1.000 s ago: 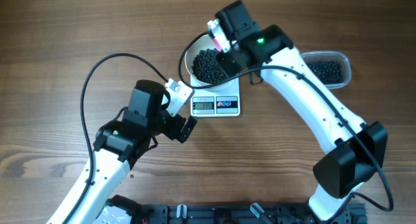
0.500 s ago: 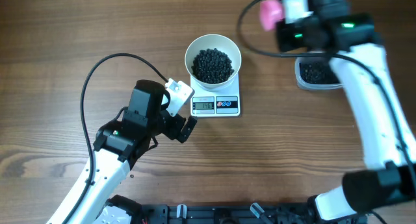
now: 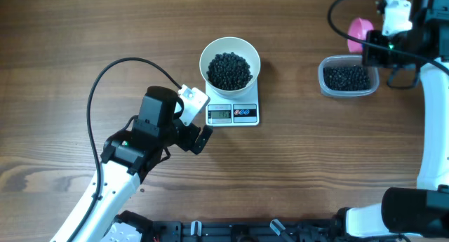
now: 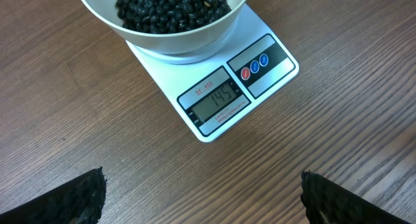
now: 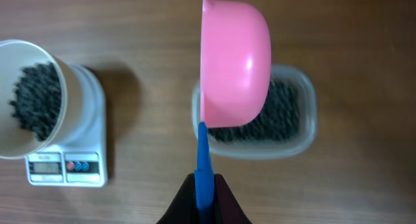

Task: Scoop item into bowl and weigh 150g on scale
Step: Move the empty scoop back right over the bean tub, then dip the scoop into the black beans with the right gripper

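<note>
Nearing target: bowl (image 3: 205, 57) of black beans (image 3: 229, 70) sits on scale (image 3: 233, 114), table centre; display reads 145, so judged small top-up left. Right gripper (image 5: 205, 190), far right, jaws pinching blue handle of pink scoop (image 5: 235, 62) above clear tub (image 3: 323, 79). Left gripper (image 4: 205, 201) hovers near-left of scale, jaws spread, empty.

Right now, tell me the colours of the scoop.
Pink scoop with a blue handle; clearest in the right wrist view.
</note>
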You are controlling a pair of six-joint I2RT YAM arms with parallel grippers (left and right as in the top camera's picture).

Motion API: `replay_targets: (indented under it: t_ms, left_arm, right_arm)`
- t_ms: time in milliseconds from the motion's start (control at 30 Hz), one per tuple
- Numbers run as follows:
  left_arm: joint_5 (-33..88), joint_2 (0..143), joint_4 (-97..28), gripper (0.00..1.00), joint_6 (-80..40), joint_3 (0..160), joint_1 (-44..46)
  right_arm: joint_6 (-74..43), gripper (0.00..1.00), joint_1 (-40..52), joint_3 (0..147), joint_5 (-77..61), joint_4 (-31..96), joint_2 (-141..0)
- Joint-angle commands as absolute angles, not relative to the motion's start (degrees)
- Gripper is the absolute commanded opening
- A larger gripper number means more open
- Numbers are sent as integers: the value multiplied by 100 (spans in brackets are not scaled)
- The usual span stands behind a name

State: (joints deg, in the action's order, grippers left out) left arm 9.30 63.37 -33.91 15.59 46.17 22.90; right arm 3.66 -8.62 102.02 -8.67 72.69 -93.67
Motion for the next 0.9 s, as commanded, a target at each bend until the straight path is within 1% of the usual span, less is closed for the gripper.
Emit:
replay_targets:
  t_ms: [0, 133, 500, 867]
  left_arm:
    - [956, 6355, -3391, 100, 1610, 4595, 2263]
    - [956, 6355, -3391, 100, 1610, 4595, 2263]
    - [956, 6355, -3391, 100, 1610, 4595, 2265]
    - [956, 6355, -3393, 100, 1610, 4595, 2263]
  right_arm:
    - [296, 4, -1063, 9878, -733, 7347, -9500]
    - [294, 4, -1085, 9657, -661, 7319, -9727]
    - [303, 4, -1085, 9649, -381, 7275, -10473]
    - [395, 4, -1085, 9625, -233, 7244, -10851]
